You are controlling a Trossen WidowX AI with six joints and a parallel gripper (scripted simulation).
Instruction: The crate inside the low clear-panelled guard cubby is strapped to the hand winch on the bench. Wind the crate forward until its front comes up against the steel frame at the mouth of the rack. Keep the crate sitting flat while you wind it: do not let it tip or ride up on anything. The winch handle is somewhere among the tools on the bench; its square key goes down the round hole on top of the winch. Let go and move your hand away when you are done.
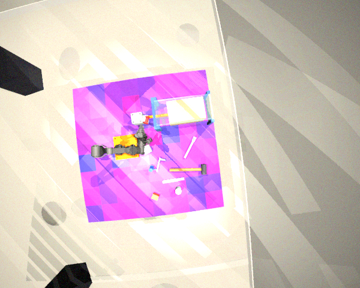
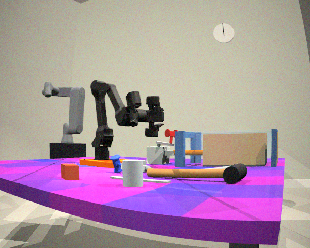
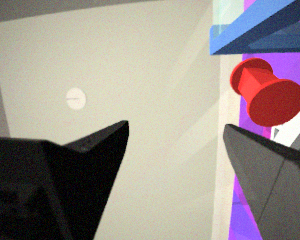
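In the top view, the dark arm [image 1: 121, 150] [image 2: 101, 106] reaches from an orange base plate [image 1: 117, 155] [image 2: 86, 162] toward the white winch [image 1: 135, 119] [image 2: 154, 154], beside the blue-framed rack [image 1: 154, 108] [image 2: 180, 148]. The crate [image 1: 186, 110] [image 2: 234, 149] lies inside, its front only a little apart from the steel frame at the mouth; an orange strap [image 1: 161, 115] [image 2: 194, 152] runs between it and the winch. A mallet [image 1: 186, 169] [image 2: 187, 172] lies among the tools. In the exterior view, the crate sits flat, and the winch handle [image 2: 165, 143] [image 3: 276, 102] stands on the winch with its red knob up. The gripper [image 2: 153, 132] [image 3: 175, 128] hangs near it, above the bench [image 2: 192, 218]. In the wrist view, the jaws are apart with nothing between them; the red knob shows beyond the right-hand fingertip in the picture, under a blue bar [image 3: 270, 27].
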